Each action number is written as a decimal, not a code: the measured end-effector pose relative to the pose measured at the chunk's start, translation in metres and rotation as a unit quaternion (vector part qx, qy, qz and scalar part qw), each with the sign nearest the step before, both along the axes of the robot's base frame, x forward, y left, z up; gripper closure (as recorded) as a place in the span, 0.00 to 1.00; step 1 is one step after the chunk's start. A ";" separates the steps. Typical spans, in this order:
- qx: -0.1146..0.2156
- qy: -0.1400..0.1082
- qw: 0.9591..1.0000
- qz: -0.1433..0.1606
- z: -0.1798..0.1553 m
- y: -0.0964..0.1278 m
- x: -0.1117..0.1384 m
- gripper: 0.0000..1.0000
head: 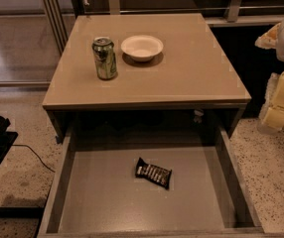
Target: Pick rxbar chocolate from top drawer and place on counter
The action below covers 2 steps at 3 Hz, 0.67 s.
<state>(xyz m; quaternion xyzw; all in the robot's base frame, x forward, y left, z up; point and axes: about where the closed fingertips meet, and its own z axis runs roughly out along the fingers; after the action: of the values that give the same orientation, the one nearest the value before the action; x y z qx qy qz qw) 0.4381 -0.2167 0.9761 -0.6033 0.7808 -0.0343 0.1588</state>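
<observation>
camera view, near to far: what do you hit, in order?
rxbar chocolate in the top drawer → green can → white bowl, both on the counter. The gripper hangs at the right edge, off that line.

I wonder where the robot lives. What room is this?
Probably an office snack area: can and bowl on the counter, rxbar chocolate in the top drawer. The gripper hangs at right.

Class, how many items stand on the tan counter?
2: a green can at the left of the counter and a white bowl just right of it. The gripper hangs beyond the right edge.
</observation>
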 end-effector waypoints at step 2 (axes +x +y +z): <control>0.023 -0.009 1.000 0.007 -0.012 0.003 0.000 0.00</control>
<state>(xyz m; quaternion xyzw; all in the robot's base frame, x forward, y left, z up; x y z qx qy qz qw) 0.4386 -0.2139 0.9644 -0.6043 0.7760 -0.0206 0.1795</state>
